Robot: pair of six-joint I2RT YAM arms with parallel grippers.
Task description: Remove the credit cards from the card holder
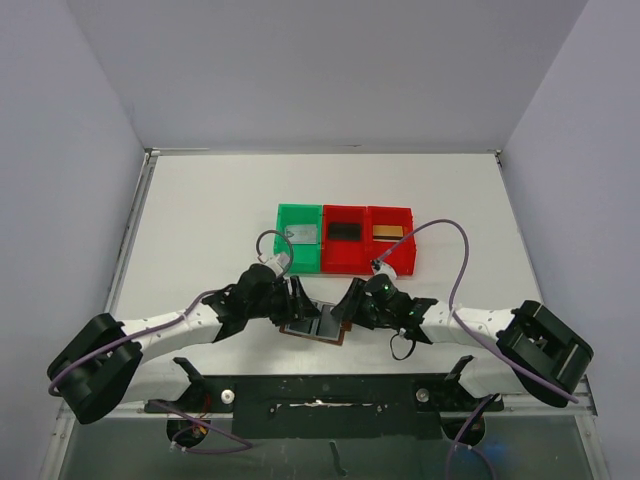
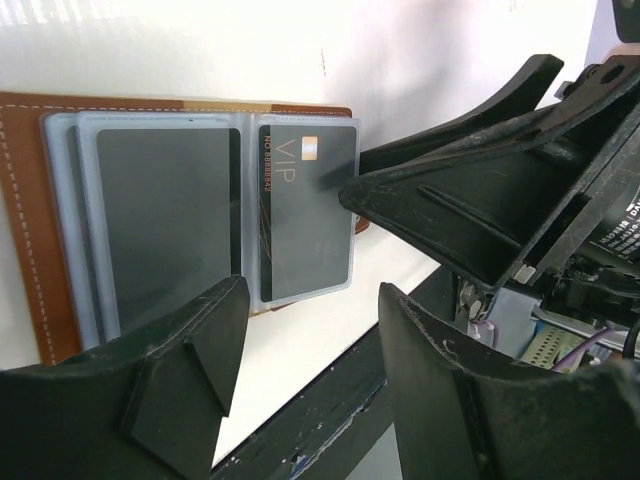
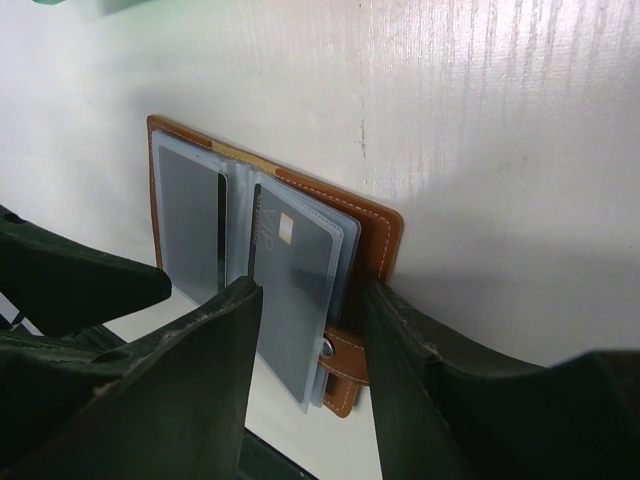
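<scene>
Looking down at a white table (image 1: 220, 210). Seeing the card holder (image 1: 318, 327) lying open and flat near the front edge, about in the middle. Showing brown leather around the outside and pale see-through sleeves (image 3: 237, 220) inside. Having a plain dark card (image 2: 165, 220) tucked in the left sleeve and a VIP card (image 2: 305, 215) tucked in the right sleeve.

Finding the left gripper (image 2: 312, 300) raised a little above the near edge of the card holder. Holding its fingers (image 2: 190, 380) well apart, with only bare table and the holder's edge showing in the gap. Grabbing nothing.

Finding the right gripper (image 3: 312, 290) leaning in over the right side of the card holder. Standing with jaws about halfway apart. Sitting astride the outer edge of the right sleeve and the brown border, with the little snap tab (image 3: 345, 372) peeking out in the gap. Resting one fingertip (image 2: 350, 190) at the right edge of the VIP card. Not squeezing anything, only sitting around it.

Spotting three small bins in a row farther back on the table. Seeing a silver card (image 1: 303, 235) lying in the green bin (image 1: 298, 258), a black card (image 1: 344, 231) in the middle red bin (image 1: 345, 258), and a gold card (image 1: 388, 231) in the right red bin (image 1: 400, 250).
</scene>
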